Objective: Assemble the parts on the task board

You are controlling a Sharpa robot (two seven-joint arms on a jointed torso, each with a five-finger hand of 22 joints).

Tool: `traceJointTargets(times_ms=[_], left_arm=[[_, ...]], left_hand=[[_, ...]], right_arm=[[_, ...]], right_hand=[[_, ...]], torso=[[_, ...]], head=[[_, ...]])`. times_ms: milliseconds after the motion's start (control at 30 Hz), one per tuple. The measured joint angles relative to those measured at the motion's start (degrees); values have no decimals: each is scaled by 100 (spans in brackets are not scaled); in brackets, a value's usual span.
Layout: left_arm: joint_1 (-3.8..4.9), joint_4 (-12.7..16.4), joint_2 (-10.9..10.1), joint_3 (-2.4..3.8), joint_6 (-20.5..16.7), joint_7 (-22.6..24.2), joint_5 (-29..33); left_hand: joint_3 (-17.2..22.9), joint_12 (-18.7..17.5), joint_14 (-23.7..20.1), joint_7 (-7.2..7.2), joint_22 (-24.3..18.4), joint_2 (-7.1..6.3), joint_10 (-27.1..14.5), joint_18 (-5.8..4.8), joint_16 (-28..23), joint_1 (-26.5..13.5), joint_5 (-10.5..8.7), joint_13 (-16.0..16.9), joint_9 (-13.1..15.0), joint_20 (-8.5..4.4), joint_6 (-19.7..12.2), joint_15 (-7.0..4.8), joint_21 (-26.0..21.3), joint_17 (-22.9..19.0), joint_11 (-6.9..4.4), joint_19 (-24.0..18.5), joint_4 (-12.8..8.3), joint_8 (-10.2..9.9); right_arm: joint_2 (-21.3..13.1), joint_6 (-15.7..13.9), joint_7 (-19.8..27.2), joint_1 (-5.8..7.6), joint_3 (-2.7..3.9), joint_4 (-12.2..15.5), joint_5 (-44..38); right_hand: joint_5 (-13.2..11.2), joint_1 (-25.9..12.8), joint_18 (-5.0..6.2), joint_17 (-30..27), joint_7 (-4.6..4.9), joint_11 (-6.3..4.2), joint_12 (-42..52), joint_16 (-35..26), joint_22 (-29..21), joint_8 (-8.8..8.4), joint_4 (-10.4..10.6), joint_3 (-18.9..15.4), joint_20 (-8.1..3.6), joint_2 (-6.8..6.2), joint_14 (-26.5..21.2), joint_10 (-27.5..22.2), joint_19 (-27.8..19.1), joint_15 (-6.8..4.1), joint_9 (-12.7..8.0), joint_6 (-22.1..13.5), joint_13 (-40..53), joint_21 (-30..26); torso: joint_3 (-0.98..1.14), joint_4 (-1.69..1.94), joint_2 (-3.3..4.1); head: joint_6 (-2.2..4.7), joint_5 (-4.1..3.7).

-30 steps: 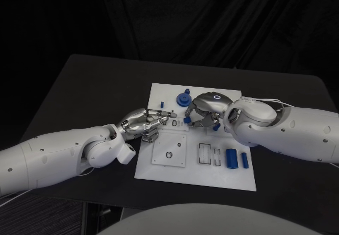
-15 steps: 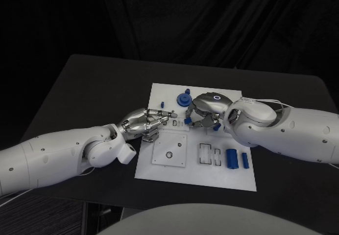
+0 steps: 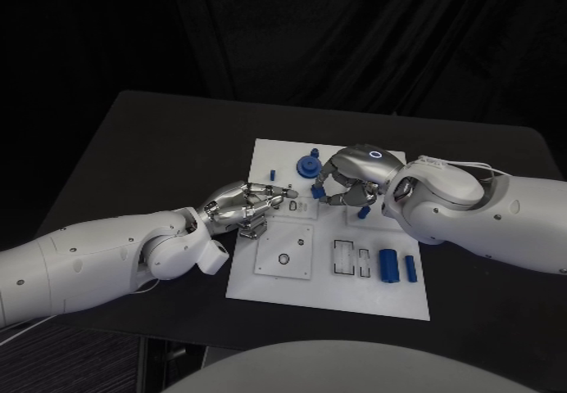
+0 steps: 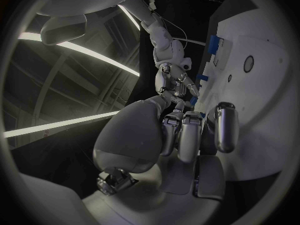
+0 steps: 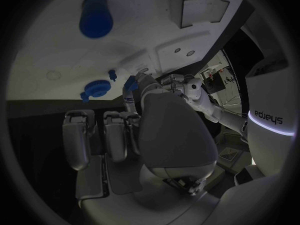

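The right hand pinches a small blue part above the task board at frame centre — poised for seating; the left hand, fingers curled and holding nothing, hovers above the board's left side, not touching it.

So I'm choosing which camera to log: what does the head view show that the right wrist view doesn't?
Head view alone: the whole task board, two blue cylinders lying at its right, and the rectangular slots.
Right wrist view alone: the right hand's fingers from behind, curled over the board.
Both: the blue round part, the small blue piece at the right hand's fingertips, and the left hand.
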Motion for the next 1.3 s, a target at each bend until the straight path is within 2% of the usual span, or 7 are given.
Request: traceJointTargets(times_ms=[133,333,567,767,1000,1300], left_arm=[[0,1,12,0,0,-30,0],[0,1,47,0,10,-60,0],[-1,15,59,0,24,-62,0],[-1,33,65,0,35,-48,0],[-1,41,67,0,42,-31,0],[-1,36,64,0,50,-27,0]], left_hand=[[0,0,9,0,0,0,0,0,0,0,0,1,0,0,0,9,0,0,0,0,0,0],[0,0,9,-12,0,0,0,0,0,0,0,1,-3,0,-53,9,0,0,0,0,0,0],[1,0,9,-55,0,0,0,0,0,0,0,2,-11,0,-96,9,0,-1,0,0,-1,0],[44,0,9,-145,0,0,0,0,0,0,0,2,-18,0,-186,9,0,-1,0,0,-44,1],[63,0,9,-211,0,0,0,0,0,0,35,-2,-15,0,-120,9,0,-1,0,0,-64,0],[79,0,9,-249,0,0,-7,0,0,0,35,-2,-8,0,-82,9,0,-1,-31,0,-79,0]], right_arm=[[-47,13,-28,119,4,129,-1],[36,68,-71,165,-1,179,-2],[151,108,-92,159,-3,185,-2],[257,142,-104,122,-3,155,-2],[311,189,-112,71,-3,124,-2],[320,190,-102,59,-3,119,-2]], right_hand=[[-1,-16,0,0,0,0,0,0,0,0,0,0,0,15,0,0,0,0,0,0,0,-25],[-40,-38,0,0,-1,0,0,0,0,0,0,-1,0,36,0,0,0,0,0,0,0,-49],[-44,-40,0,0,-22,0,0,0,0,1,0,-1,0,35,0,0,0,0,0,-21,0,-49],[-45,-40,0,0,-23,1,0,0,0,15,-7,-8,0,34,0,0,0,0,0,-22,0,-49],[-59,-40,0,0,-23,1,0,0,0,28,-7,-9,0,33,0,0,0,0,0,-22,0,-49],[-66,-39,0,0,-27,1,0,0,0,28,-7,-9,1,32,0,0,0,0,0,-26,-1,-49]], torso=[[0,-5,-5],[-1,-4,-7],[-9,-6,-7],[-5,-3,-3],[-4,14,0],[-10,6,3]], head=[[0,-14],[0,6],[0,17],[0,-23],[0,-24],[0,-5]])
